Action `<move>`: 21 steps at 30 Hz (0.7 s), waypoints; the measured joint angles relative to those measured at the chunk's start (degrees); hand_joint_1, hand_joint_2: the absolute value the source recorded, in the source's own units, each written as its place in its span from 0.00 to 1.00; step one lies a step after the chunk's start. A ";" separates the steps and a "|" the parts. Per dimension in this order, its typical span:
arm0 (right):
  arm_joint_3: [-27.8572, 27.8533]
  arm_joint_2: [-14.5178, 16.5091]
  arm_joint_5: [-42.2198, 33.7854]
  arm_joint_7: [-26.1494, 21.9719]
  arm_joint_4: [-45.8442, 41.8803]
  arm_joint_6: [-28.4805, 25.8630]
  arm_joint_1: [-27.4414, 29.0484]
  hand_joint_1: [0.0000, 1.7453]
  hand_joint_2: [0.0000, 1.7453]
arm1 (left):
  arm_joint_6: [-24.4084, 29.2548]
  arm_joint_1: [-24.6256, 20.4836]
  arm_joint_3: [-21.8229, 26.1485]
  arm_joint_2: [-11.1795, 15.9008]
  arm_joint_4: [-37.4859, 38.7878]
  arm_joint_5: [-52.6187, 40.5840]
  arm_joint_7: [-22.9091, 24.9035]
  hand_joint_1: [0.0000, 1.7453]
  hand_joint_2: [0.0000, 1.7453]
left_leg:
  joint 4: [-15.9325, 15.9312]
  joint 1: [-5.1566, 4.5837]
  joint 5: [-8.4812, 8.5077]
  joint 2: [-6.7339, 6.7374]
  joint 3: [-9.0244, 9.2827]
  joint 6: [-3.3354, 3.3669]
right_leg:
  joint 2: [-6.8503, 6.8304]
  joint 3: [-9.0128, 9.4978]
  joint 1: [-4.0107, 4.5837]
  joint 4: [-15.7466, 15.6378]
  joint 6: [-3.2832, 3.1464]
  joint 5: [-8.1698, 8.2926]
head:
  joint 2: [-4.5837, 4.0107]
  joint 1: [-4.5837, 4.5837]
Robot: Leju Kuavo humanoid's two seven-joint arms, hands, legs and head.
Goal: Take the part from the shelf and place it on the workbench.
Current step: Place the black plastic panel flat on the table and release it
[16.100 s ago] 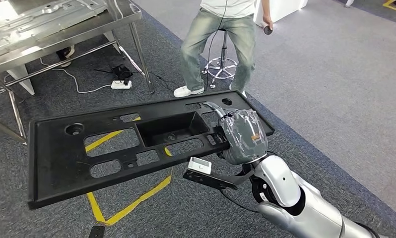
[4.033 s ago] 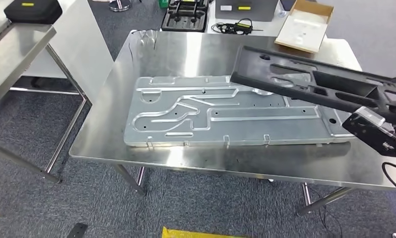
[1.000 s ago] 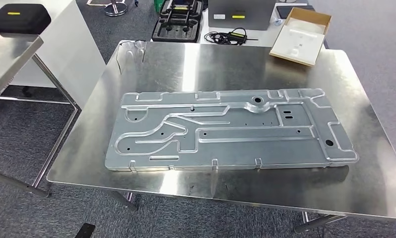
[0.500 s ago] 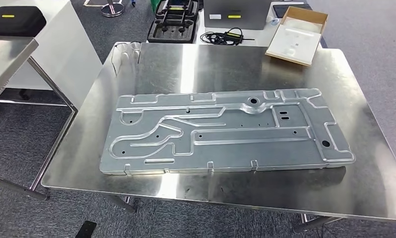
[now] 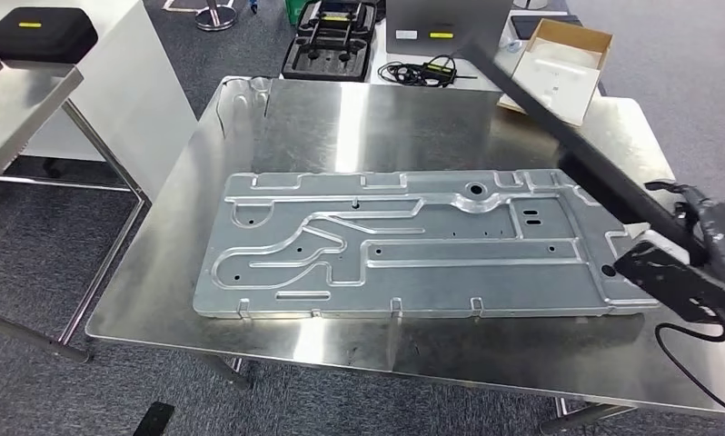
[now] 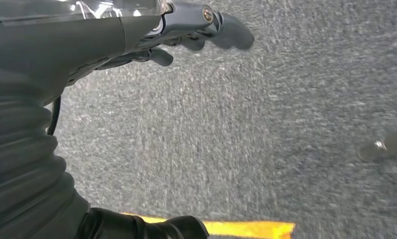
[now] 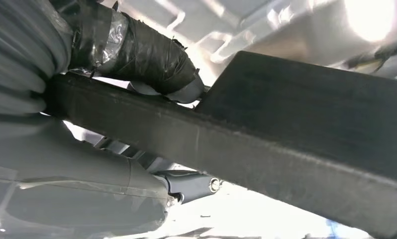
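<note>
Right hand (image 5: pixel 724 238) grips black part (image 5: pixel 577 150) edge-on above workbench (image 5: pixel 341 350); not yet set down. Left hand (image 6: pixel 151 30) hangs empty, fingers held open.

Workbench (image 5: pixel 359 118) glossy brushed steel; stamped panel (image 5: pixel 413 241) dull metal; part (image 5: pixel 577 150) matt black plastic.

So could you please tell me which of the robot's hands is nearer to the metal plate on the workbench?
Right. The right hand holds the black part beside the metal plate; the left hand hangs over carpet.
</note>
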 joint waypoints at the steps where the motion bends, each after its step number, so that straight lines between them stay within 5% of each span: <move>1: 1.98 -0.32 0.68 0.66 -0.66 0.38 -0.90 1.00 1.00 | 0.00 0.00 0.03 0.01 0.00 0.03 -0.07 0.00 1.00 | 0.28 -0.09 0.00 -0.07 -0.27 -0.25 | 0.01 -0.14 0.10 -0.11 -0.47 0.14 | 0.00 -0.06; 4: 5.97 -1.33 1.91 1.98 -1.93 0.32 -3.17 1.00 1.00 | 0.03 0.16 0.11 0.04 0.00 0.13 -0.05 0.00 1.00 | 1.63 0.08 -0.92 -0.16 -1.14 -1.00 | -0.15 -0.34 -0.05 -0.28 -1.35 0.45 | 0.00 -0.19; 7: 8.50 -2.67 3.52 3.08 -2.64 -0.57 -4.14 1.00 1.00 | 0.09 0.29 0.29 0.04 0.00 0.15 0.04 0.00 1.00 | 10.50 0.58 -5.42 -0.02 -5.45 -2.02 | -0.26 -0.33 -0.12 -0.45 -1.71 0.56 | 0.00 -0.35; 9: 9.89 -3.31 4.81 3.75 -2.67 -0.98 -3.91 1.00 1.00 | 0.10 0.48 0.47 -0.02 0.00 0.17 0.12 0.00 1.00 | 14.97 0.87 -6.22 -0.01 -7.87 -2.32 | -0.25 -0.33 -0.10 -0.45 -1.75 0.53 | -0.01 -0.35; 11: 10.90 -3.87 6.20 4.22 -2.68 -1.63 -3.46 1.00 1.00 | 0.14 0.58 0.62 -0.05 0.00 0.18 0.16 0.00 1.00 | 11.73 1.05 -3.30 0.00 -6.61 -2.28 | -0.18 -0.25 -0.14 -0.45 -1.75 0.51 | -0.01 -0.36; 14: 11.32 -4.57 8.93 4.89 -2.68 -3.23 -2.67 1.00 1.00 | 0.23 0.52 0.84 0.02 0.00 0.20 0.15 0.00 1.00 | 1.75 0.97 0.51 -0.06 -1.94 -1.79 | -0.05 -0.17 -0.09 -0.57 -1.27 0.52 | -0.01 -0.33; 18: 10.86 -5.06 13.53 6.25 -2.65 -5.20 -0.24 1.00 1.00 | 0.40 0.57 0.91 0.02 0.00 0.39 -0.16 0.00 1.00 | -0.44 0.65 1.01 -0.01 -0.96 -0.62 | 0.04 0.14 -0.08 -1.38 0.27 0.88 | -0.01 -0.27; 21: 9.05 -5.12 16.76 7.43 -2.46 -7.17 2.49 1.00 1.00 | 0.45 0.60 0.93 -0.02 0.00 0.68 -0.66 0.00 1.00 | -1.69 0.71 1.67 0.16 -0.27 0.69 | -0.05 -1.77 0.05 3.33 0.57 -2.34 | -0.01 -0.20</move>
